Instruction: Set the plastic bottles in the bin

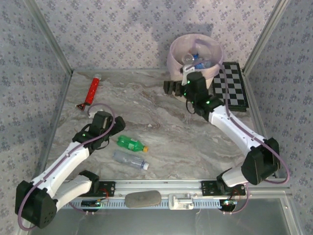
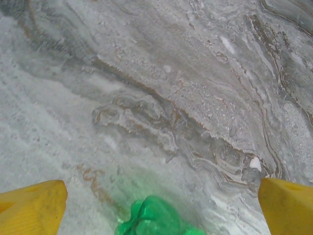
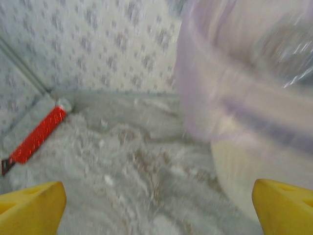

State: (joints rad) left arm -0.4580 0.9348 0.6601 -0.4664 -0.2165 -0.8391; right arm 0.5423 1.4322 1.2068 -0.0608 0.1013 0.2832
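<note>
Two plastic bottles lie on the marble table: a green one (image 1: 131,143) with a yellow cap and a clear one (image 1: 131,159) with a white cap. More bottles (image 1: 195,61) rest inside the bin (image 1: 176,54), a cream basket with a lilac bag at the back. My left gripper (image 1: 111,128) hovers open just left of the green bottle, whose end (image 2: 156,218) shows low between the yellow fingers (image 2: 34,208). My right gripper (image 1: 172,88) is open and empty beside the bin's left wall (image 3: 244,112), with its yellow fingertips (image 3: 281,205) spread wide.
A long red tube (image 1: 92,89) (image 3: 39,134) lies at the back left by the wall. A checkerboard (image 1: 232,90) lies flat to the right of the bin. A grey oblong object (image 1: 143,198) sits on the near rail. Patterned walls close three sides.
</note>
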